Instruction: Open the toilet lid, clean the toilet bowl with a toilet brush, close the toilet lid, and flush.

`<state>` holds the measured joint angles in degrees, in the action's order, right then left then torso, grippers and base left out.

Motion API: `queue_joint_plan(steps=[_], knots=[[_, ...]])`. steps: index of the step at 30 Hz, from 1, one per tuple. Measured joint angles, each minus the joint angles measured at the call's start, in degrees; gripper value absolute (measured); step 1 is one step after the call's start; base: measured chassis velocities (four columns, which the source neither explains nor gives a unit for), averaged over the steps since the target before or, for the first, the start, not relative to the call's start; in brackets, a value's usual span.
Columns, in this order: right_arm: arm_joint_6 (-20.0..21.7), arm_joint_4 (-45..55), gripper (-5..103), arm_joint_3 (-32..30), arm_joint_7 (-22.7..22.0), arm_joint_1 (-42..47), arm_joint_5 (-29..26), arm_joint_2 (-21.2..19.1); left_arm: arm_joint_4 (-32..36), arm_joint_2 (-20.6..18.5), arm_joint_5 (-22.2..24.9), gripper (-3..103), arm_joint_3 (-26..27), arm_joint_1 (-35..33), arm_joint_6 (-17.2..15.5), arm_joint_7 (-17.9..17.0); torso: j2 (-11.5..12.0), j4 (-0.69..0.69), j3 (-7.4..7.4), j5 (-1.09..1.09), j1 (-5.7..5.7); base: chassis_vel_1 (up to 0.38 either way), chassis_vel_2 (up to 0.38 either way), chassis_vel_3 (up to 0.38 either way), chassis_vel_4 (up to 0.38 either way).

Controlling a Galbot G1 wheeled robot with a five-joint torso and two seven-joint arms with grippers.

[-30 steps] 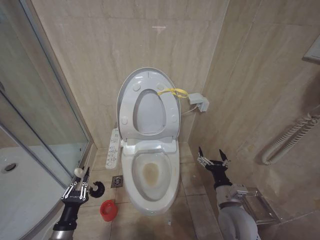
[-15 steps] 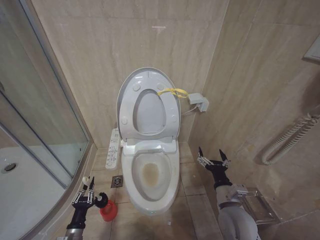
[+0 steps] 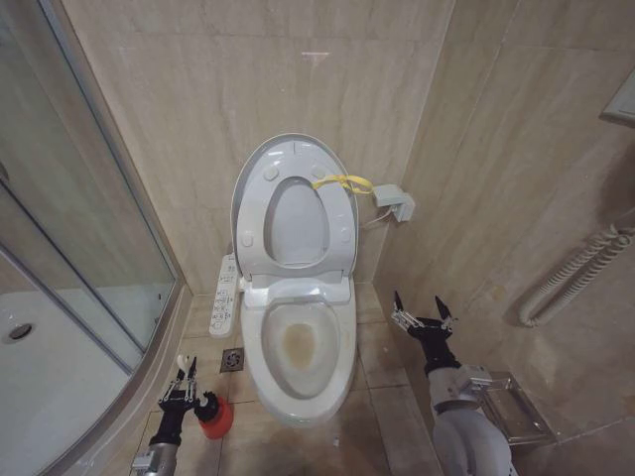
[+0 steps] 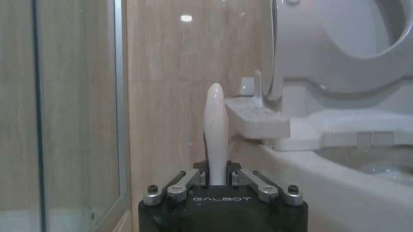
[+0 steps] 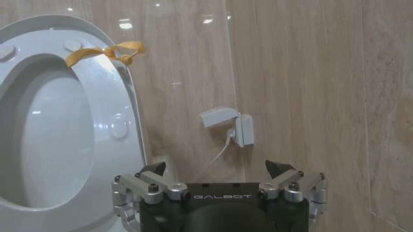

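The toilet lid stands upright against the back wall with the ring seat raised in front of it and a yellow loop at its edge. Below it the toilet bowl lies uncovered, a yellowish stain inside. On the floor to its left, my left gripper is shut on the toilet brush, whose dark head sits at the mouth of the red holder cup. The left wrist view shows the white handle rising from that gripper. My right gripper hangs open to the right of the bowl, holding nothing.
A glass shower enclosure and its white tray close off the left. A long button panel runs along the bowl's left side, with a floor drain beside it. A small wall box and a hose are on the right wall.
My left gripper has moved right and down toward the red holder cup, carrying the toilet brush; its dark head now sits at the cup. The right arm has not moved.
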<state>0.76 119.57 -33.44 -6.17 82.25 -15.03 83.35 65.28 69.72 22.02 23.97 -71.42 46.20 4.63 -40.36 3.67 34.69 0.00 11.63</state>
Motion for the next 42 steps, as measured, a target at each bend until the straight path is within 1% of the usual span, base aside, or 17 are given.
queue_joint_plan(steps=[4,5,8,20,22,23,28,33,38,39,42], knots=[[0.0,0.0,100,0.0,0.0,0.0,0.0,0.0,-4.8,0.2,0.9,17,-1.7,3.7,0.5,1.2,0.0,0.0,0.0,0.0,0.0,0.0,0.0,0.0,0.0],[0.0,0.0,100,0.0,0.0,0.0,0.0,0.0,-4.8,0.2,0.9,17,-1.7,3.7,0.5,1.2,0.0,0.0,0.0,0.0,0.0,0.0,0.0,0.0,0.0],[0.0,0.0,100,0.0,0.0,0.0,0.0,0.0,-8.2,0.4,1.0,17,-2.7,6.4,0.6,1.7,0.0,0.01,0.0,0.0,0.0,0.0,0.0,0.0,0.0],[0.0,0.0,100,0.0,0.0,0.0,0.0,0.0,-15.6,1.4,1.0,17,-5.6,10.8,0.6,2.9,0.0,0.0,-0.01,0.01,0.0,0.0,0.0,0.0,0.0],[0.0,0.0,100,0.0,0.0,0.0,0.0,0.0,-15.9,1.5,1.0,17,-5.7,11.0,0.6,3.0,0.0,0.0,-0.01,0.01,0.0,0.0,0.0,0.0,0.0],[0.0,0.0,100,0.0,0.0,0.0,0.0,0.0,-17.4,1.8,0.9,17,-6.1,11.7,0.6,3.5,0.0,0.01,-0.01,-0.02,0.0,0.0,0.0,0.0,0.0],[0.0,0.0,100,0.0,0.0,0.0,0.0,0.0,-21.3,2.0,0.0,17,-6.3,13.2,0.6,4.6,0.0,0.01,0.0,-0.01,0.0,0.0,0.0,0.0,0.0],[0.0,0.0,100,0.0,0.0,0.0,0.0,0.0,-22.2,2.0,-0.3,17,-6.2,13.4,0.6,5.0,0.0,0.0,0.0,-0.01,0.0,0.0,0.0,0.0,0.0],[0.0,0.0,100,0.0,0.0,0.0,0.0,0.0,-20.7,1.7,-0.7,17,-6.2,12.3,0.3,3.7,0.0,0.0,-0.01,0.0,0.0,0.0,0.0,0.0,0.0],[0.0,0.0,100,0.0,0.0,0.0,0.0,0.0,-19.9,1.6,-0.9,14,-6.2,11.7,-0.1,3.3,0.0,0.0,0.0,0.0,0.0,0.0,0.0,0.0,0.0],[0.0,0.0,100,0.0,0.0,0.0,0.0,0.0,-19.0,1.6,-0.9,14,-6.2,11.2,-0.4,2.9,0.0,0.0,0.0,0.0,0.0,0.0,0.0,0.0,0.0]])
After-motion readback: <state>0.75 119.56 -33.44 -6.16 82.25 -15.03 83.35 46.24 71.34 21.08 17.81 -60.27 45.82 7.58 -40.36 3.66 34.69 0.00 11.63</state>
